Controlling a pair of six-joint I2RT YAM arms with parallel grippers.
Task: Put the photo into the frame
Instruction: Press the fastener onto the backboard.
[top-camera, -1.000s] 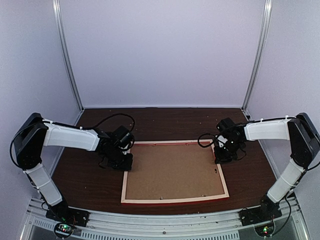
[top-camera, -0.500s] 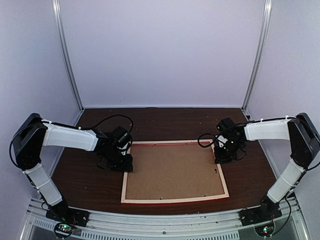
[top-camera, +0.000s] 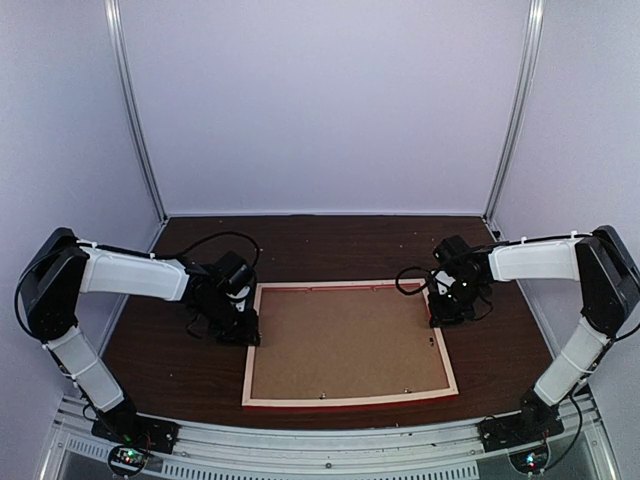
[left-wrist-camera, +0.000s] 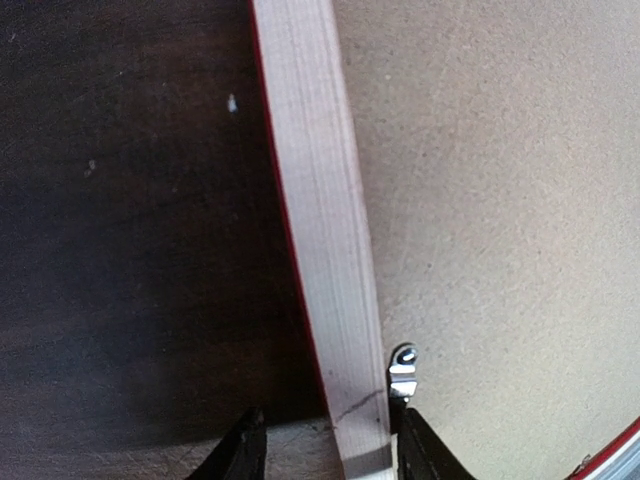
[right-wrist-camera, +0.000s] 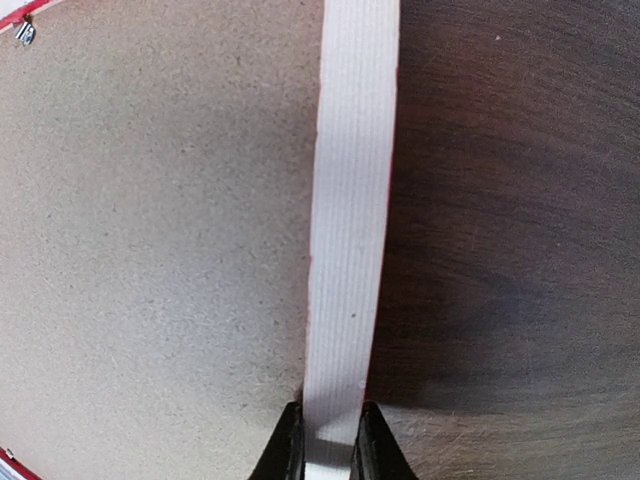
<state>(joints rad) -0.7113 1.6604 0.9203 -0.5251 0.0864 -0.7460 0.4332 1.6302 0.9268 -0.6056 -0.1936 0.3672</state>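
Observation:
The frame (top-camera: 350, 399) lies back-up on the dark table, its pale wood rails around a brown backing board (top-camera: 345, 340). The photo is hidden. My left gripper (top-camera: 243, 333) is open and straddles the left rail (left-wrist-camera: 320, 200). Its outer finger (left-wrist-camera: 245, 455) stands apart from the red edge, and its inner finger (left-wrist-camera: 415, 450) sits by a small metal tab (left-wrist-camera: 402, 365). My right gripper (top-camera: 441, 318) is shut on the right rail (right-wrist-camera: 350, 200), with both fingers (right-wrist-camera: 290, 440) pressed against the wood.
Dark wooden table (top-camera: 170, 360) stretches left, right and behind the frame. White booth walls and two metal posts (top-camera: 138, 110) close off the back. Small metal tabs (top-camera: 405, 391) sit along the frame's near rail. The arm bases stand at the near edge.
My left gripper has opened off the left rail and its arm has drawn slightly to the left. The frame and the right arm have not moved.

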